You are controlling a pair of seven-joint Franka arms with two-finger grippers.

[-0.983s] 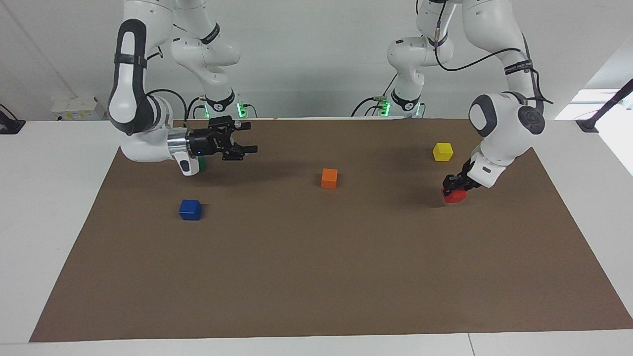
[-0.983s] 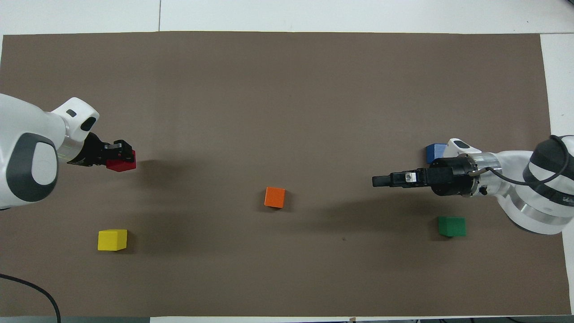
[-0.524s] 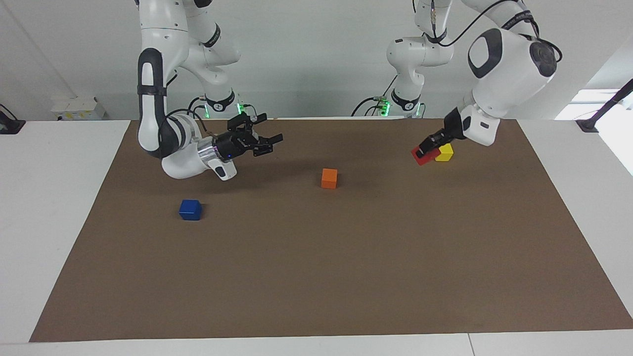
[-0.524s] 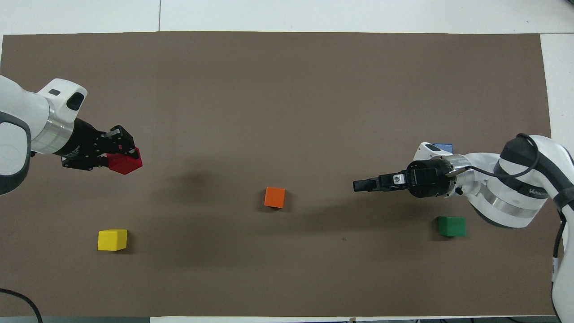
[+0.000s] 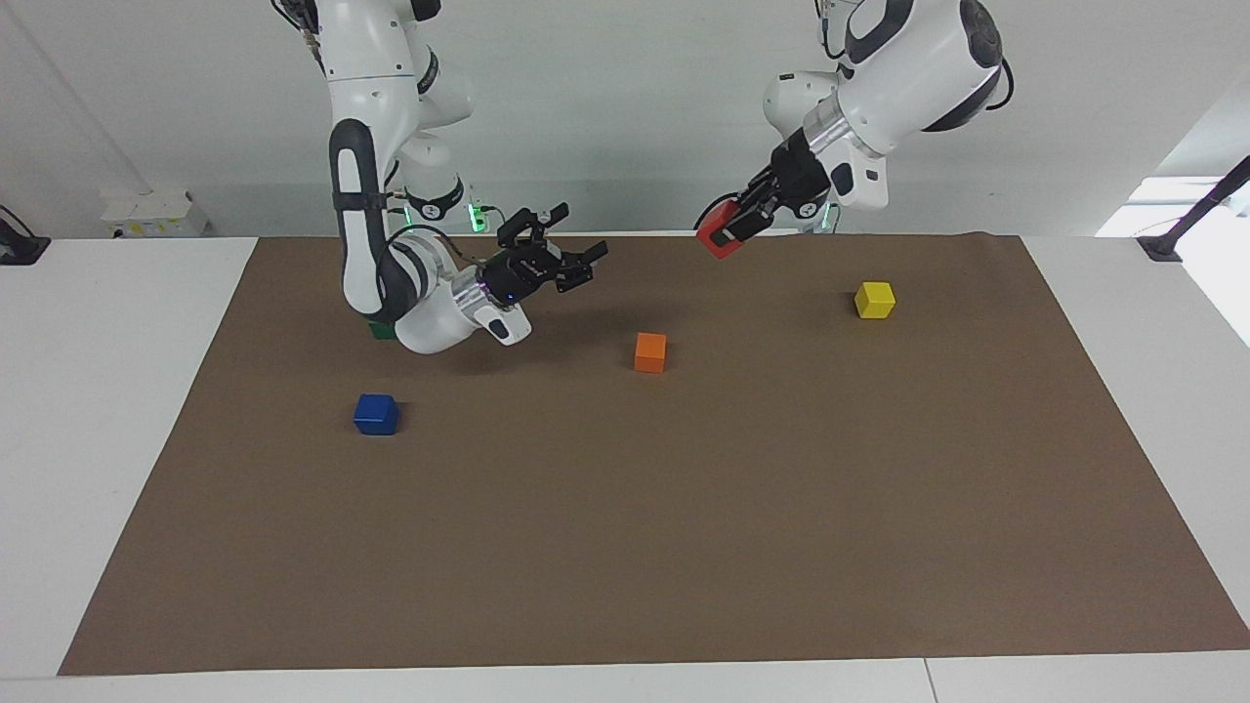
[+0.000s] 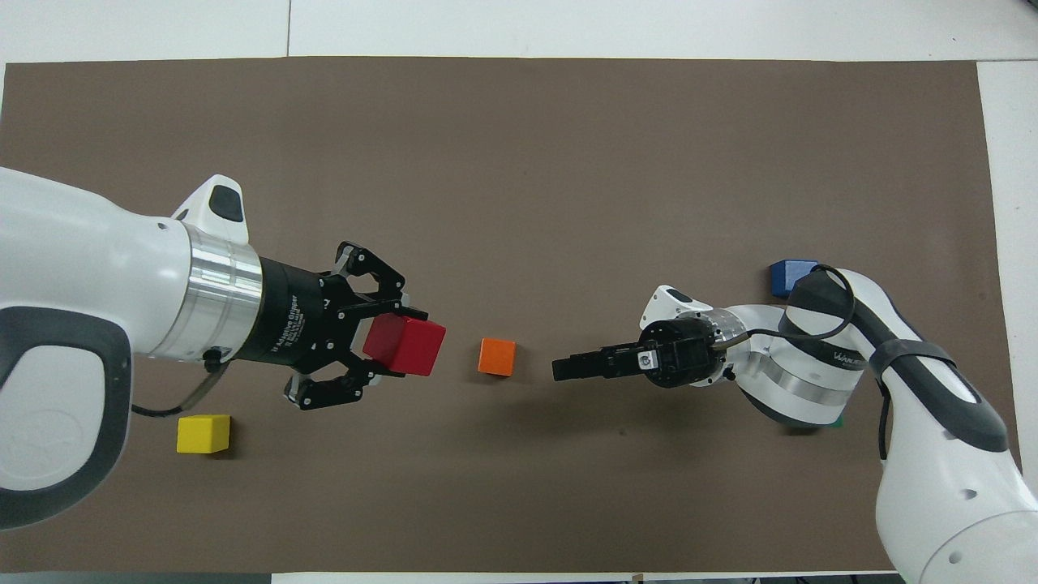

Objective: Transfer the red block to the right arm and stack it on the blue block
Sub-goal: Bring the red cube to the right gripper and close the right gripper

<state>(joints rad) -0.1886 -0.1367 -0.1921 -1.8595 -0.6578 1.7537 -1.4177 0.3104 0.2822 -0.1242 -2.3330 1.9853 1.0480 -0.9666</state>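
Note:
The red block [image 5: 719, 239] [image 6: 408, 345] hangs high in the air, pinched in my left gripper [image 5: 727, 231] [image 6: 396, 344], which is shut on it above the mat toward the orange block. My right gripper [image 5: 578, 256] [image 6: 568, 369] is open with nothing in it, raised over the mat and pointing toward the left gripper. A gap with the orange block under it separates the two grippers. The blue block [image 5: 376, 414] [image 6: 789, 276] sits on the mat at the right arm's end, partly covered by that arm in the overhead view.
An orange block [image 5: 649, 351] [image 6: 496, 357] lies mid-mat. A yellow block [image 5: 874, 299] [image 6: 203, 433] sits at the left arm's end. A green block [image 5: 381, 330] peeks out from under the right arm. A brown mat [image 5: 625, 547] covers the white table.
My left gripper has lifted the red block off the mat and carried it up and toward the middle. My right gripper has swung toward the middle and tilted upward, still open.

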